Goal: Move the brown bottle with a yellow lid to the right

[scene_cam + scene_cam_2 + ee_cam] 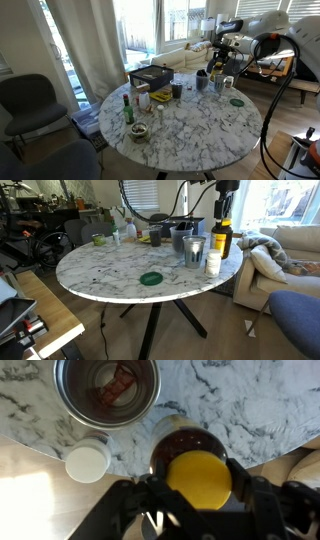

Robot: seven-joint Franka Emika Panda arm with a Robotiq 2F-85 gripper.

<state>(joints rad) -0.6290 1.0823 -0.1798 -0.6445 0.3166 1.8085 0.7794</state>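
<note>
Fingers [138, 505] stand spread in the wrist view, one on each side of the brown bottle with a yellow lid [197, 478]. The bottle stands upright directly below and between them, its lid filling the gap. Both fingers touch the lid. The bottle rests on the marble worktop [262, 400], close to its rim.

Just ahead of the fingers, beyond the bottle, is a metal cup [107, 388] with something reddish-brown inside. A small white-capped container [87, 460] stands just beside the bottle, off to one side of the fingers.

In an exterior view the fingers come straight down from above onto the bottle's top. A green coaster [151, 278] lies well apart from them, nearer the middle of the worktop. A slim green bottle [127, 108] stands across the worktop from the fingers.
</note>
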